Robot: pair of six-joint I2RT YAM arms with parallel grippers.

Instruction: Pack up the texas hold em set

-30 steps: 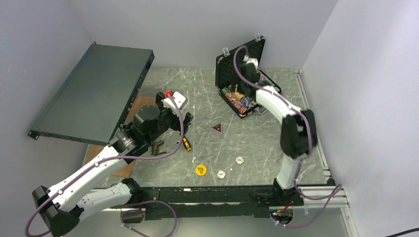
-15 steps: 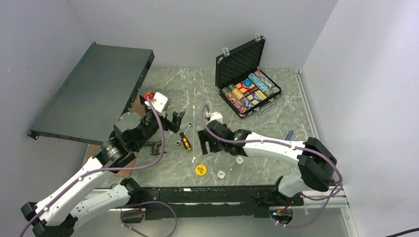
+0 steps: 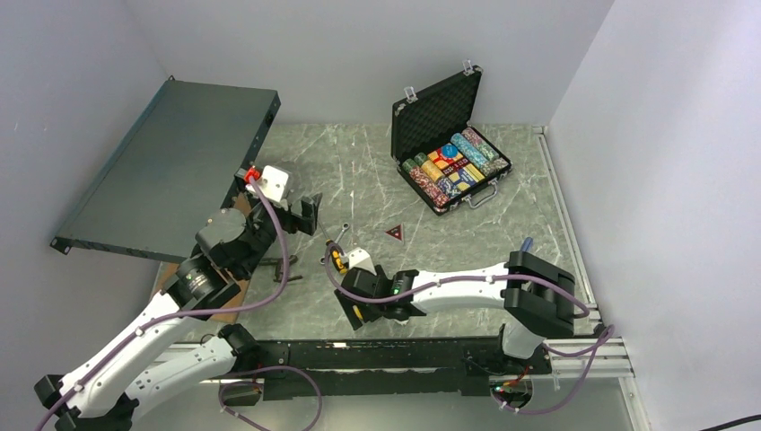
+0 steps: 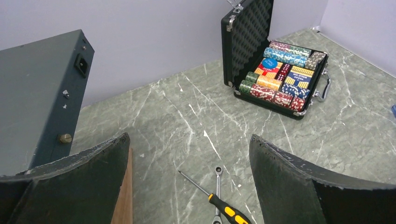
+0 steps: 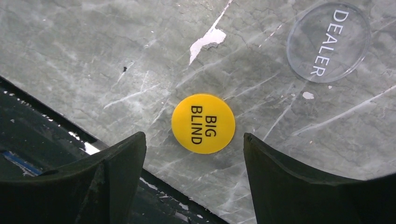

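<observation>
The black briefcase (image 3: 449, 148) stands open at the back right, with rows of coloured chips and a blue button inside; it also shows in the left wrist view (image 4: 275, 70). The yellow BIG BLIND button (image 5: 203, 123) lies flat near the table's front edge. The clear DEALER button (image 5: 328, 42) lies beyond it. My right gripper (image 3: 356, 308) is open and empty, and its fingers straddle the yellow button from just above, as the right wrist view (image 5: 194, 137) shows. My left gripper (image 3: 310, 214) is open and empty, above the table's left middle (image 4: 189, 140).
A yellow-handled screwdriver (image 4: 224, 207) and a wrench (image 4: 218, 175) lie between the arms. A large dark-grey panel (image 3: 170, 166) leans at the left. A wooden board (image 4: 125, 196) lies under the left arm. A small red triangle (image 3: 394, 233) lies mid-table.
My right arm has swung from the briefcase down to the front edge, over the yellow button. My left gripper has drawn back to the left.
</observation>
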